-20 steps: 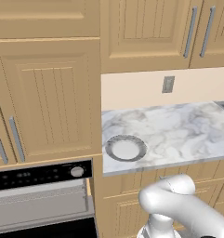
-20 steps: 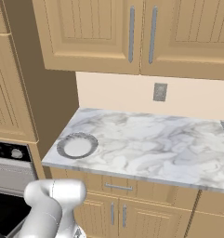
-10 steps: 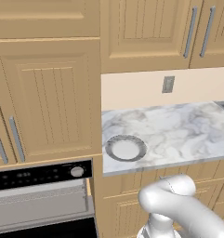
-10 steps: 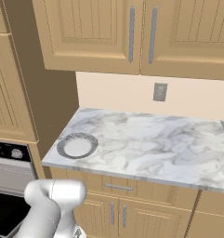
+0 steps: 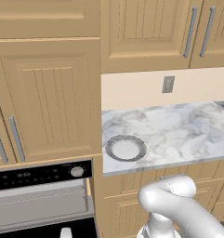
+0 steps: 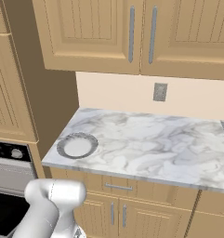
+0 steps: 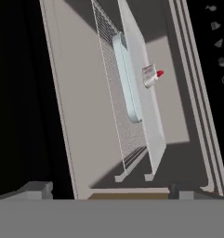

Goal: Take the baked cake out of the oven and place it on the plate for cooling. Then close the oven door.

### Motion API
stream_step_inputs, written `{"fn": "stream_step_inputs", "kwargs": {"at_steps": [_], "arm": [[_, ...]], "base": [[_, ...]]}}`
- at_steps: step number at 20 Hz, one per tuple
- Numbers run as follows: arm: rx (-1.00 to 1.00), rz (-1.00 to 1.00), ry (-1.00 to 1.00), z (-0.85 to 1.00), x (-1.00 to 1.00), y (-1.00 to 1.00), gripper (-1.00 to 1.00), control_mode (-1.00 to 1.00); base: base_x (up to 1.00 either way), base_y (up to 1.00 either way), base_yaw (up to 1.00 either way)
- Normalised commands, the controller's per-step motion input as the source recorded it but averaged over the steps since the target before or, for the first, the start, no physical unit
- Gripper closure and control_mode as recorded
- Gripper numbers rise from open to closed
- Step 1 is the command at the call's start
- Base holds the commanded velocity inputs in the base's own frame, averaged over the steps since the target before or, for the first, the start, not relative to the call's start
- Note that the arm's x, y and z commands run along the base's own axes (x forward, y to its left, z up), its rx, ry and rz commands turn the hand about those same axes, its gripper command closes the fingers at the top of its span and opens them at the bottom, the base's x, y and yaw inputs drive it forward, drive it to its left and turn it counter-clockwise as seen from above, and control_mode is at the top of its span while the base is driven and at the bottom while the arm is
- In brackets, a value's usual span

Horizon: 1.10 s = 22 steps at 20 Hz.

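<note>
The step in hand is the reach into the oven (image 5: 43,195) for the baked cake (image 7: 150,76); nothing has been lifted yet. In the hand view, rolled well to one side, the cake stands on a pale tray (image 7: 141,93) above the wire rack (image 7: 115,102) inside the oven cavity, its red topping pointing away from the tray. The fingers (image 7: 35,188) are spread wide with nothing between them, well short of the cake. As I judge it, the next move calls for advancing into the cavity, lining the fingers up on either side of the small wedge, and closing gently, since it is tiny and could tip or slip.

The arm is folded low beside the oven, its elbow bulking below the table (image 5: 178,135), hand aimed into the opening. The plate (image 5: 126,148) waits on the table at the corner nearest the oven, bare.
</note>
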Motion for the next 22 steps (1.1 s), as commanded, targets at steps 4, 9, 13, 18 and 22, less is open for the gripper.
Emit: {"fn": "stream_step_inputs", "kwargs": {"at_steps": [4,9,13,18,22], "arm": [[0.00,-0.01,0.00,0.30,0.50,0.00,-1.00,-1.00],[0.00,-0.04,0.00,0.14,0.48,0.00,-1.00,-1.00],[-0.08,-0.05,0.00,-0.17,0.46,0.00,-1.00,-1.00],[-0.13,-0.01,0.00,-0.18,0.47,0.00,-1.00,-1.00],[-0.06,-0.03,0.00,-0.01,0.44,0.00,-1.00,-1.00]], "base": [[0.00,0.00,0.00],[0.00,0.00,0.00],[0.00,0.00,0.00],[0.00,0.00,0.00],[0.00,0.00,0.00]]}}
